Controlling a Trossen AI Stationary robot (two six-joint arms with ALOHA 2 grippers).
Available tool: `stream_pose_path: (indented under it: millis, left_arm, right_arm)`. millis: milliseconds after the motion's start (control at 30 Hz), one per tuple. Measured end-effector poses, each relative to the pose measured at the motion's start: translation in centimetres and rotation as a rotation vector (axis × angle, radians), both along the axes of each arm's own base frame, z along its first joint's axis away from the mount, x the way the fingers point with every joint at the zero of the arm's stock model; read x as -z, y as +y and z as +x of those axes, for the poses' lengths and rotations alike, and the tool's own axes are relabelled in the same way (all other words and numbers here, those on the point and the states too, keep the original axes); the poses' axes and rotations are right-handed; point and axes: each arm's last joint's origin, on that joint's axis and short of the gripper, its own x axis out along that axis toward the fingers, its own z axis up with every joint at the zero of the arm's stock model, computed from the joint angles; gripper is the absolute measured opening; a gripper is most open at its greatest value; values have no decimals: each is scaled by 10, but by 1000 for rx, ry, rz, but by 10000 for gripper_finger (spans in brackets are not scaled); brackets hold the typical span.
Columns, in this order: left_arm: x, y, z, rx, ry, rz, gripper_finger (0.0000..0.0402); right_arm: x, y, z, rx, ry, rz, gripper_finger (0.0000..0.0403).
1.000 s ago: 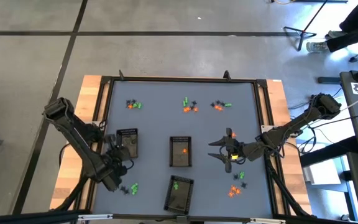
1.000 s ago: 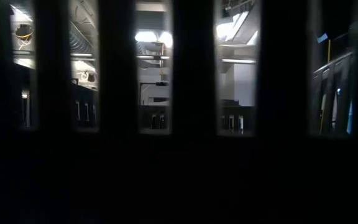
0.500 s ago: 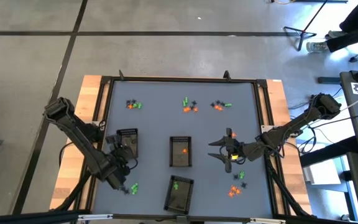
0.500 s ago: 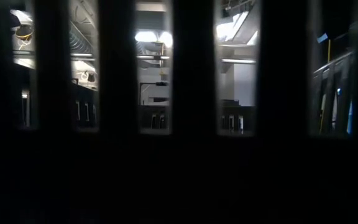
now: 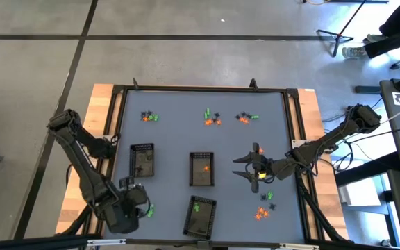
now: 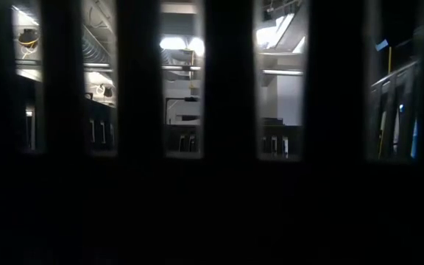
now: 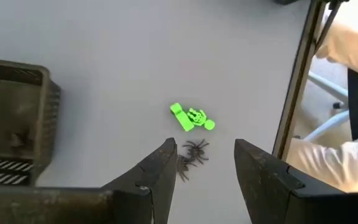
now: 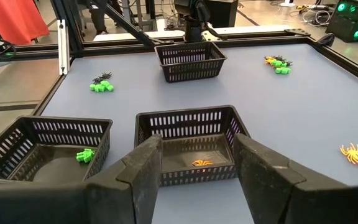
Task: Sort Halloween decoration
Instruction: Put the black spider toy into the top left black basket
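three dark slotted trays sit on the grey-blue worktop (image 5: 172,139): the left tray (image 5: 142,160), the middle tray (image 5: 201,169) with an orange trinket (image 8: 201,163) in it, and the near tray (image 5: 200,214) with a green trinket (image 8: 84,155) in it. no brand, label or writing can be read on any of them. small clusters of orange, green and black halloween decoration lie scattered on the worktop, three along the far edge (image 5: 210,118) and one near the right side (image 5: 264,208). the left gripper (image 7: 202,165) hangs over the near left corner, fingers apart and empty, above a green piece (image 7: 191,117) whose long axis runs slantwise across the worktop, and a black spider (image 7: 191,155) lying just beside it, between the fingertips. the right gripper (image 8: 194,163) hovers right of the middle tray, fingers apart, holding nothing. the low view is almost wholly dark.
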Motion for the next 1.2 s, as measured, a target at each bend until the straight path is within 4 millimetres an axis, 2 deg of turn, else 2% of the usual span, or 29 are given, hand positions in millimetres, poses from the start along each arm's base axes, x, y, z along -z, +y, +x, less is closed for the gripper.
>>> stream_pose_path:
  millis: [233, 700, 1200]
  left_arm:
    - [41, -19, -6, 40, 52, 62, 151]
    - [102, -38, 1, 7, 241, 145, 151]
    - [116, -41, -3, 0, 279, 131, 151]
  right_arm:
    - [0, 0, 0, 0, 0, 0, 195]
    - [0, 0, 0, 0, 0, 0, 195]
    - [0, 0, 0, 0, 0, 1, 195]
